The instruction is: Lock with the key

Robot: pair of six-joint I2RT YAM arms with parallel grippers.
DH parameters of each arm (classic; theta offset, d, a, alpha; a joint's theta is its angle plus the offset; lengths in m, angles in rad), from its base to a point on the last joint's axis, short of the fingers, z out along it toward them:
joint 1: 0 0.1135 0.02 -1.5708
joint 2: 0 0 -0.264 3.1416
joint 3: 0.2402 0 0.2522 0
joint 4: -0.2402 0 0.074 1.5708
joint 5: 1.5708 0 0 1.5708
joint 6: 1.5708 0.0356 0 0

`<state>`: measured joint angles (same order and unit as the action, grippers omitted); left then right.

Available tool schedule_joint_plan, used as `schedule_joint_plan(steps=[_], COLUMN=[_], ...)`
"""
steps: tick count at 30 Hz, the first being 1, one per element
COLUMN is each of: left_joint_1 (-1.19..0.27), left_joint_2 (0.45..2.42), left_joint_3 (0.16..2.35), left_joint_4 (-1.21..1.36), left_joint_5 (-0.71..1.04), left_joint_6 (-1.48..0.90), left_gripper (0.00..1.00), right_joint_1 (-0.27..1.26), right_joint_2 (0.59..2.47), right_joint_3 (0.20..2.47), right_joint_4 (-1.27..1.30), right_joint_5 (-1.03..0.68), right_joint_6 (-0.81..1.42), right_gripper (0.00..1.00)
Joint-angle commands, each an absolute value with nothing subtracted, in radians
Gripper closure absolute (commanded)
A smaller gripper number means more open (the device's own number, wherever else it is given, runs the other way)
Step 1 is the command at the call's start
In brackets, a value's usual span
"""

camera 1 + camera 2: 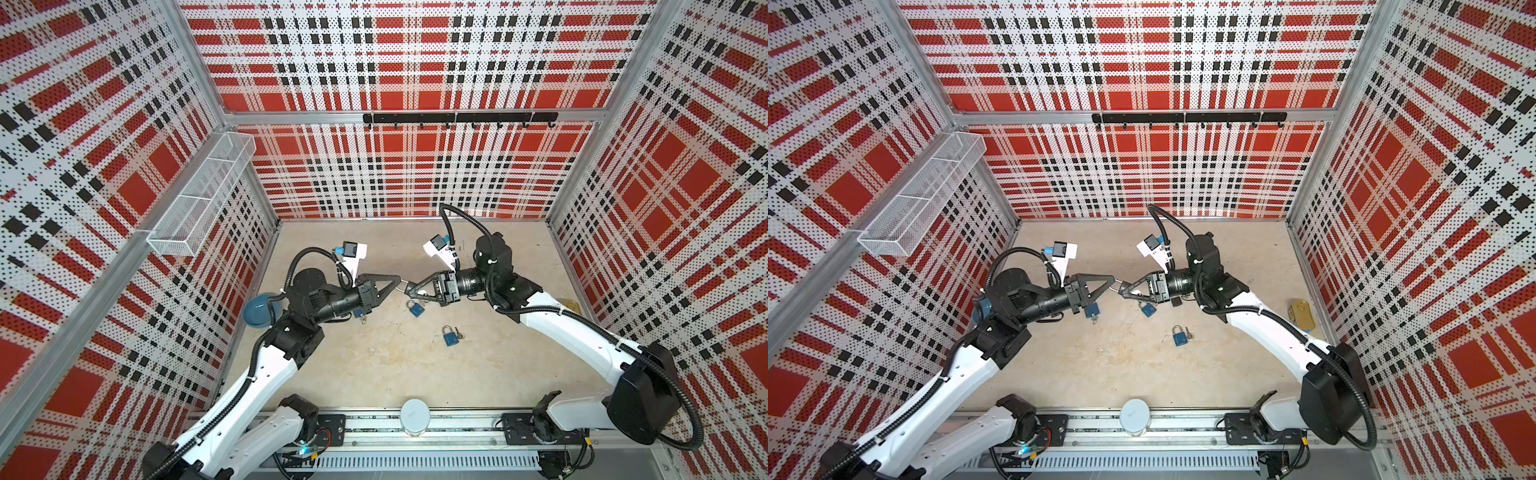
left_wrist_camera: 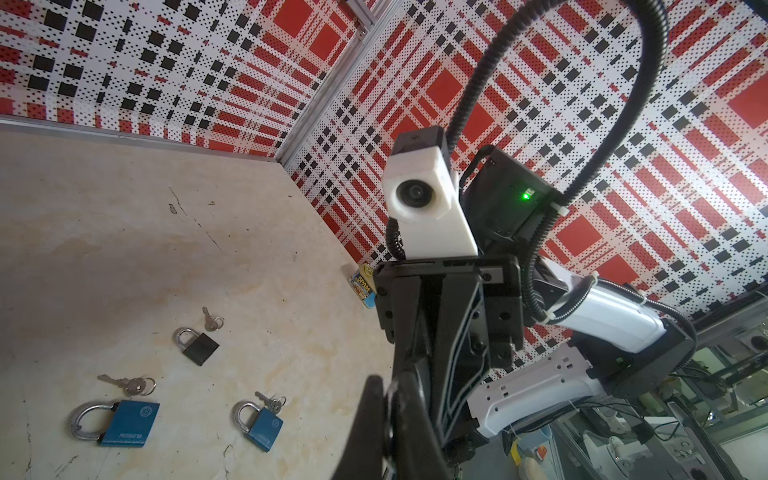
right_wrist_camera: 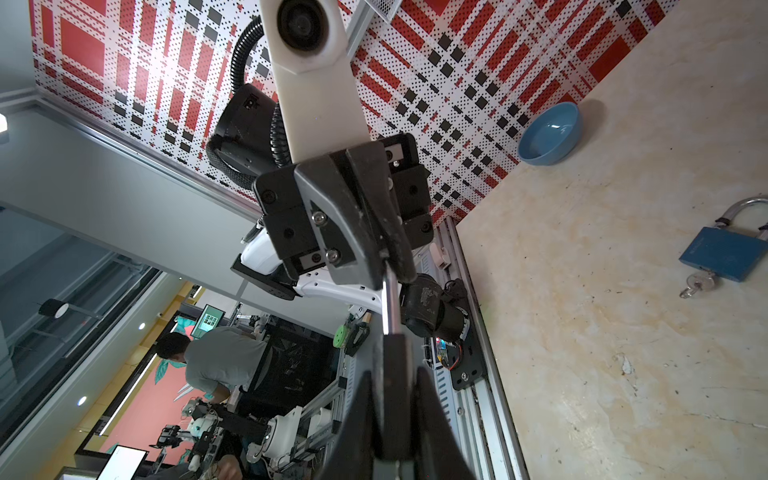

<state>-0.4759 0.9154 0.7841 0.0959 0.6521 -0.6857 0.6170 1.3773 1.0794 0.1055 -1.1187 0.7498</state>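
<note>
Above the middle of the table my two grippers meet tip to tip. My right gripper (image 3: pixel 393 374) is shut on the dark body of a padlock (image 3: pixel 392 353). Its silver shackle (image 3: pixel 389 303) runs straight across into my left gripper (image 1: pixel 398 281), which is shut on it. In both top views the held padlock (image 1: pixel 1123 286) is a small dark block between the fingertips. In the left wrist view my left gripper (image 2: pixel 388 386) shows pressed together. Whether a key sits in the held padlock is hidden. Loose keys (image 2: pixel 133 384) lie by the padlocks on the table.
On the table lie blue padlocks (image 1: pixel 415 308) (image 1: pixel 450 336) (image 1: pixel 1092 309), one with a key (image 3: pixel 698 284) in it, and a black padlock (image 2: pixel 199 347). A blue bowl (image 1: pixel 257 309) stands at the left wall, a Spam can (image 1: pixel 1300 311) at the right wall, and a white cylinder (image 1: pixel 414 415) at the front rail.
</note>
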Motion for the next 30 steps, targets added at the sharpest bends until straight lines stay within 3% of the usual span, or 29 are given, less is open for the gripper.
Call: schedule_joint_plan(steps=[1, 11, 30], left_joint_1=[-0.511, -0.562, -0.677], left_joint_2=[0.948, 0.948, 0.994], left_joint_3=[0.744, 0.698, 0.652], left_joint_4=[0.032, 0.095, 0.186], left_joint_5=[0.636, 0.607, 0.570], left_joint_6=[-0.670, -0.707, -0.752], left_gripper=[1.00, 1.00, 1.00], right_joint_1=[0.633, 0.633, 0.625], right_joint_2=[1.367, 1.370, 1.400], right_joint_3=[1.097, 1.090, 1.155], right_joint_4=[0.294, 0.357, 0.235], right_joint_5=[-1.157, -1.158, -1.102], right_joint_6=[0.759, 0.803, 0.705], right_gripper=[1.00, 1.00, 1.00])
